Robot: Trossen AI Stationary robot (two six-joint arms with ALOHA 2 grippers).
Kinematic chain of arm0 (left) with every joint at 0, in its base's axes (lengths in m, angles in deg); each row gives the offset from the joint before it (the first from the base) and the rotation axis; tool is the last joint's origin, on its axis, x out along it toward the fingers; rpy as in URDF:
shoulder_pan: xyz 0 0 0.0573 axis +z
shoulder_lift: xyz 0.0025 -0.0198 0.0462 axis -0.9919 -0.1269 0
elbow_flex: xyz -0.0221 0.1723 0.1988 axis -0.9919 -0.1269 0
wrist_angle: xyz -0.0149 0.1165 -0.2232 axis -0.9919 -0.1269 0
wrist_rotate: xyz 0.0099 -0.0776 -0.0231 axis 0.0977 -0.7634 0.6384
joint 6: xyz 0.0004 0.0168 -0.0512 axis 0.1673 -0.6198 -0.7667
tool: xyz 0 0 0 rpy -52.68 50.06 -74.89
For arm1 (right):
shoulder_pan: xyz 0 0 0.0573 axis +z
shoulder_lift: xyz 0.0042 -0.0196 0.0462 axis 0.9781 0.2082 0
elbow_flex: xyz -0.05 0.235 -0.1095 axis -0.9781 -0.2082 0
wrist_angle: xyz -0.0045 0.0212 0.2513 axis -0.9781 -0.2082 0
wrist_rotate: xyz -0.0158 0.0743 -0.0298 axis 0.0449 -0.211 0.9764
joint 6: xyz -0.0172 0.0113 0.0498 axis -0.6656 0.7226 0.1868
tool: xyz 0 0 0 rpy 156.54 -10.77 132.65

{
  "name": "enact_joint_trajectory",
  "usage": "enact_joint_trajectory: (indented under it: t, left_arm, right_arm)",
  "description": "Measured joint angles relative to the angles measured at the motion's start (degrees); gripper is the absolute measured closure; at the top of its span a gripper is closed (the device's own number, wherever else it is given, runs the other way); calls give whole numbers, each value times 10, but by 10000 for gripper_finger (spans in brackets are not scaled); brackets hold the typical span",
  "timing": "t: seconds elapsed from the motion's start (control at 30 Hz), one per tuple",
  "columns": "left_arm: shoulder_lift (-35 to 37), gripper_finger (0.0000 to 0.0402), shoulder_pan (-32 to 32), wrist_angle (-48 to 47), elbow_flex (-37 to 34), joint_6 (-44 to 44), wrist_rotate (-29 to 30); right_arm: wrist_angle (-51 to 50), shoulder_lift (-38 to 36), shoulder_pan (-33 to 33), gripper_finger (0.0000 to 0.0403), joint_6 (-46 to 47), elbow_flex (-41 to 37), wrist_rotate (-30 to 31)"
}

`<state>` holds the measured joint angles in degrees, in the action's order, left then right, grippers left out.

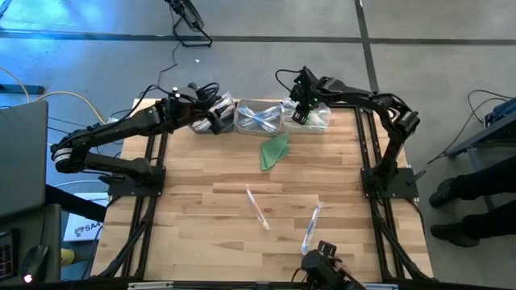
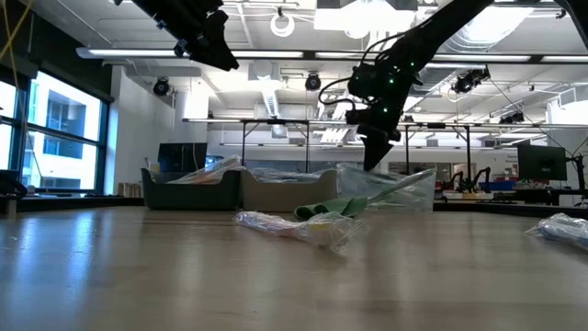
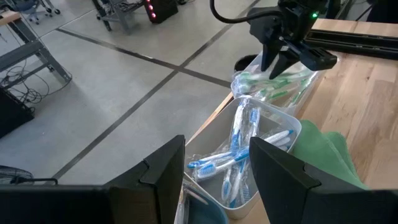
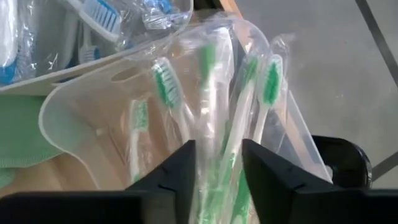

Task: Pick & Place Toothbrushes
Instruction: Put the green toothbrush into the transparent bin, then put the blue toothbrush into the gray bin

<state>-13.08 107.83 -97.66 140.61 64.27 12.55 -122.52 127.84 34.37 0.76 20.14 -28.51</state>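
We are finding the right claw [image 4: 217,180] hovering over the clear bin [image 1: 316,118] at the bench's [image 1: 210,209] far edge, its fingers parted, a wrapped green toothbrush [image 4: 214,124] lying between them among others; whether gripped, we cannot tell. The left claw [image 3: 214,180] is waiting released above the leftmost bin [image 3: 273,124].

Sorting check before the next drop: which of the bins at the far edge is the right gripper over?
The right gripper hangs over the clear bin of green toothbrushes, the rightmost one; the middle bin beside it holds blue ones.
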Motion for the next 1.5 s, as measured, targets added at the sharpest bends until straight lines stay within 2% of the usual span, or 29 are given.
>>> enact_joint_trajectory:
  t: [0.13, 0.27, 0.6, 1.03, 1.33, 1.5]
  left_arm:
    - [0, 226, 0, 0, 0, 0, 0]
    - [0, 226, 0, 0, 0, 0, 0]
    - [0, 226, 0, 0, 0, 0, 0]
    - [0, 226, 0, -1, 0, 0, 2]
    - [0, 226, 0, -1, 0, 0, 2]
    - [0, 226, 0, -1, 0, 2, 1]
  right_arm:
    - [0, 0, 0, 245, -4, 0, 10]
    - [0, -11, 3, 216, -20, 0, 28]
    - [-5, -92, 18, 223, -1, 1, 41]
    - [-86, -195, 71, 227, 237, 1, 35]
    - [-161, -213, 117, 227, 412, 1, -80]
    - [-196, -212, 164, 227, 523, 1, -134]
